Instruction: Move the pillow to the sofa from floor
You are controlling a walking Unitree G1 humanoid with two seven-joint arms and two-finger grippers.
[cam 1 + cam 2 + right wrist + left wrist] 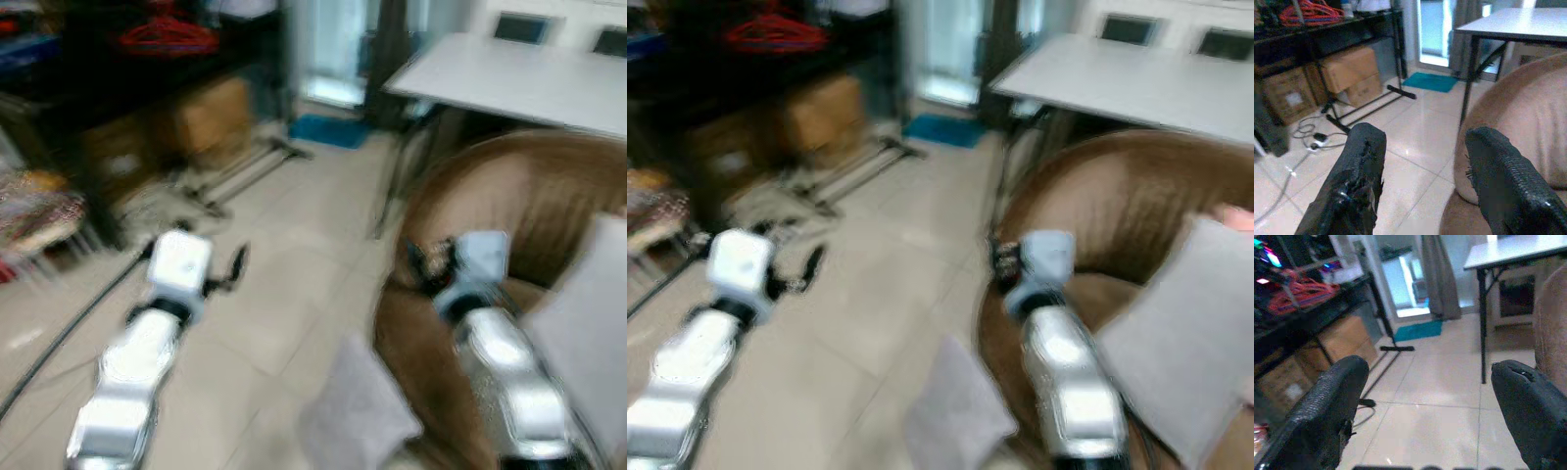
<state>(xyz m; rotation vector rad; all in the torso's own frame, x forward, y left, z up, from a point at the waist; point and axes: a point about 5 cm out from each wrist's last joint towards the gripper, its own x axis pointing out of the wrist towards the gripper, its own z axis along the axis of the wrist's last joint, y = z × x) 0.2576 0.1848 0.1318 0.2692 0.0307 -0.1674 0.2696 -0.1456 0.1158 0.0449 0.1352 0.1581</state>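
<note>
- Pillow (pixel 358 416): pale grey, on the tiled floor (pixel 265 294), leaning against the front base of the brown sofa (pixel 509 196). Low in the head views, between the two arms, nearer the right one. Not yet gripped.
- A second pale cushion (pixel 1190 367) already sits on the sofa seat, to the right of the right arm.
- Left gripper (pixel 1425 406): fingers spread wide apart, nothing between them; held out over bare floor well to the left of the sofa.
- Right gripper (pixel 1425 171): fingers likewise spread apart and empty; poised at the sofa's front-left edge, above and beyond the pillow.
- Head views are blurred, so the camera is probably in motion; fine detail is unreliable.
- Judgement, step in hand: approach and reach for the pillow. Both grippers point past it at present, so the torso likely needs to bend and the arms to lower towards the sofa base.
- Judgement, technique: soft fabric should pinch easily; take a corner or the upper edge deeply, or press it between both grippers, then lift clear of the sofa front before swinging over the seat beside the cushion.
- Writing: none legible. The cardboard boxes (pixel 1349 73) left of the sofa show a pale label, unreadable.
</note>
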